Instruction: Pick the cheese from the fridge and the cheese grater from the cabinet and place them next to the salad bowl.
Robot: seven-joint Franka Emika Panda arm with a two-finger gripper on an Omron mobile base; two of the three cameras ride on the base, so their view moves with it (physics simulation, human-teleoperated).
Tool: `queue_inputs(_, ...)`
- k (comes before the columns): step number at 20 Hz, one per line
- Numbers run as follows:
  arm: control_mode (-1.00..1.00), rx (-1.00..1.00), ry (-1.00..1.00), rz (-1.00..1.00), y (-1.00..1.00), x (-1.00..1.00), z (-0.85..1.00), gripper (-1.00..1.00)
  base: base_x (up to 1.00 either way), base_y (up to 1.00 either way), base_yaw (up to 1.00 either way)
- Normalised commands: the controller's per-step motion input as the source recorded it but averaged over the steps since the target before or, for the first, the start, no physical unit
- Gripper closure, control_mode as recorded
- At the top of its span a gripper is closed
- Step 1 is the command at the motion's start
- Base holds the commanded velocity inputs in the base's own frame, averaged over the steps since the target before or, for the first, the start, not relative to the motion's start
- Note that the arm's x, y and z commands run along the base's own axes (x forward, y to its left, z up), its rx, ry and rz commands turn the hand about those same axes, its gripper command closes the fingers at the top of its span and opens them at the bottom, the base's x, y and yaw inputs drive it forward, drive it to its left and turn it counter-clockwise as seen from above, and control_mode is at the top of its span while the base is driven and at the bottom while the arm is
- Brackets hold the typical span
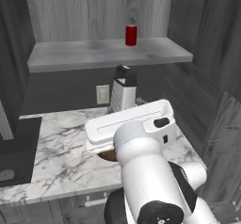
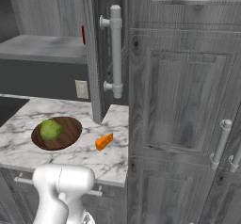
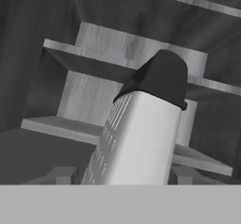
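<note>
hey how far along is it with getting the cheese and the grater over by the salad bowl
Done: the cheese lies on the marble counter beside the salad bowl. In hand: the cheese grater, out of the cabinet, sits between the fingers of the claw above the counter. Left: set the grater down beside the bowl and release it.

silver cheese grater [image 1: 123, 95] upright (black handle), cheese [image 2: 104, 141] beside salad bowl [image 2: 66, 136]
</note>
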Motion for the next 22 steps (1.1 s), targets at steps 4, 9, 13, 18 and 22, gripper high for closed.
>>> queue_inputs(4,-1.00,-0.12,0.00,0.00,0.00,0.00,-0.69,1.00,0.00,0.00,0.00)
queue_inputs(9,-1.00,-0.16,0.00,0.00,0.00,0.00,-0.71,1.00,0.00,0.00,0.00)
queue_inputs(13,-1.00,-0.15,0.00,-0.02,-0.01,0.00,-0.72,1.00,0.00,0.00,0.00)
queue_inputs(18,-1.00,-0.05,0.08,0.00,-0.09,0.16,-0.57,1.00,0.00,0.00,0.00)
queue_inputs(22,-1.00,-0.03,0.00,0.01,-0.17,0.34,-0.56,1.00,0.00,0.00,0.00)
